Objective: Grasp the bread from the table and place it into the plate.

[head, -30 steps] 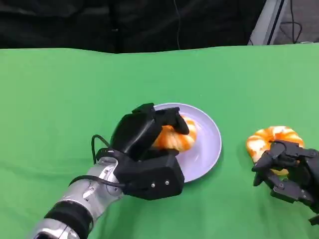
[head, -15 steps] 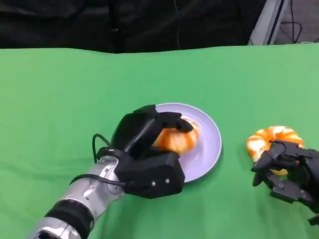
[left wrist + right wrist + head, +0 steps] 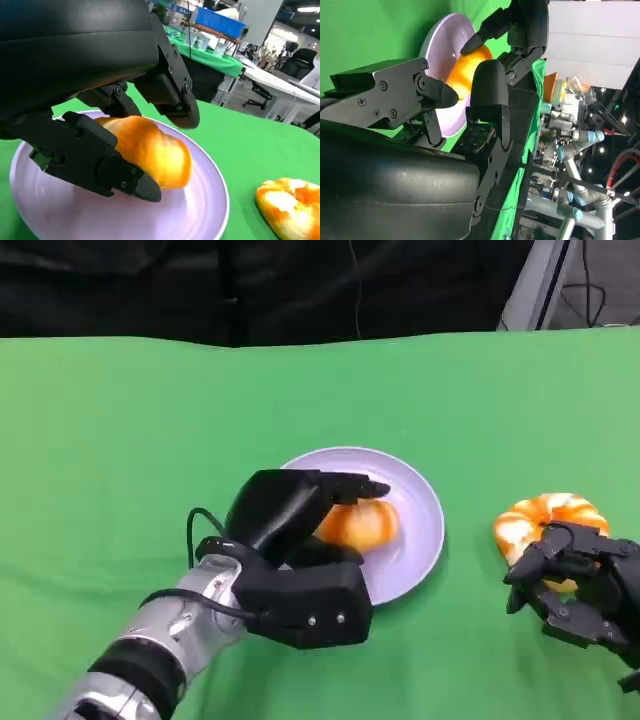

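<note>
The right robot hand is resting at the near right edge of the worktop, with its fingers curled over the near side of a second bread, a ring-shaped orange and white piece. The fingers are hovering clear of it, not gripping it.

A little farther in, the left robot hand is reaching over the near rim of the plate. The bread is sitting on the plate, so this part of the task is probably complete. In the left wrist view the fingers are spread on both sides of the bread; the upper ones are standing apart from it, which suggests a release, while the lower one is lying just beside it and contact is hard to judge. The hand's shell is covering the near part of the plate.

Behind the green worktop, a dark background is showing, with a light grey structure and cables at the right.
</note>
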`<state>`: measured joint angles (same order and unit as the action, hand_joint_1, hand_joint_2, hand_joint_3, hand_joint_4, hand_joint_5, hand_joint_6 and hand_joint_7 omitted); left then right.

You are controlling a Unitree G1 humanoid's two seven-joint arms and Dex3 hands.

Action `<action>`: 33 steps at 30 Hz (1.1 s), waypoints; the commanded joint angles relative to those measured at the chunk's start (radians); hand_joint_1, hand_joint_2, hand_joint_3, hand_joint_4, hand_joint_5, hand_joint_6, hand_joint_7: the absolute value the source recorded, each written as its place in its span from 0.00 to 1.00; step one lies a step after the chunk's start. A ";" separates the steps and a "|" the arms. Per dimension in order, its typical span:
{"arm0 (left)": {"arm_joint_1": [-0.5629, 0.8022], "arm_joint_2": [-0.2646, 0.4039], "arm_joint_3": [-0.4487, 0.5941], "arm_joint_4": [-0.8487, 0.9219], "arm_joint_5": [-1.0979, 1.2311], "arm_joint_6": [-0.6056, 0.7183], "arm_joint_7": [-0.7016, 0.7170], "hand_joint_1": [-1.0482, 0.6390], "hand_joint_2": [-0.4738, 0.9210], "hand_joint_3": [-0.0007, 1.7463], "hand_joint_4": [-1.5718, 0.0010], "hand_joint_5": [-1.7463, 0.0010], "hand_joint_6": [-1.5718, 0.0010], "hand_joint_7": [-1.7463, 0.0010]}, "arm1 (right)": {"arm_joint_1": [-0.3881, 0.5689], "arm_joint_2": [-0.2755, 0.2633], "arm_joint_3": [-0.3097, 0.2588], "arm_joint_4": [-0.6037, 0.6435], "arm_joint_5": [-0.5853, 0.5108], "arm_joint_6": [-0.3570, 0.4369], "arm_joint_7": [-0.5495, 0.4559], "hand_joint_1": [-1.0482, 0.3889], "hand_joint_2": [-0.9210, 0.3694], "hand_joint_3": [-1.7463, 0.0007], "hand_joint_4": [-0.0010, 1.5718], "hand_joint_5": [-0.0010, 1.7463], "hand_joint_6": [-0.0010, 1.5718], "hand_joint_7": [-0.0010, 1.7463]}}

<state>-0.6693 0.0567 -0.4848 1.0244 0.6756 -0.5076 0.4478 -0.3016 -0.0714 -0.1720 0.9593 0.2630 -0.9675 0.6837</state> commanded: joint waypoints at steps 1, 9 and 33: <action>-0.020 0.027 -0.002 -0.013 0.000 0.008 -0.020 0.25 1.00 0.07 0.58 1.00 0.65 1.00 | -0.008 -0.006 -0.007 -0.004 0.015 0.004 0.002 0.78 0.09 0.60 0.53 0.81 0.56 0.55; -0.026 0.056 0.009 -0.008 -0.015 0.002 -0.067 0.14 1.00 0.07 0.65 1.00 0.72 1.00 | -0.002 -0.005 -0.006 -0.018 0.019 0.029 0.006 0.79 0.08 0.60 0.52 0.81 0.56 0.56; 0.027 0.118 0.092 -0.097 -0.097 -0.020 -0.087 0.08 1.00 0.29 0.70 1.00 0.78 1.00 | -0.004 -0.009 -0.004 -0.004 -0.004 -0.005 -0.020 0.80 0.08 0.62 0.54 0.82 0.56 0.58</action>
<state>-0.6707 0.1477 -0.4182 0.9561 0.6037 -0.5127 0.3566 -0.3019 -0.0714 -0.1717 0.9548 0.2528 -0.9679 0.6701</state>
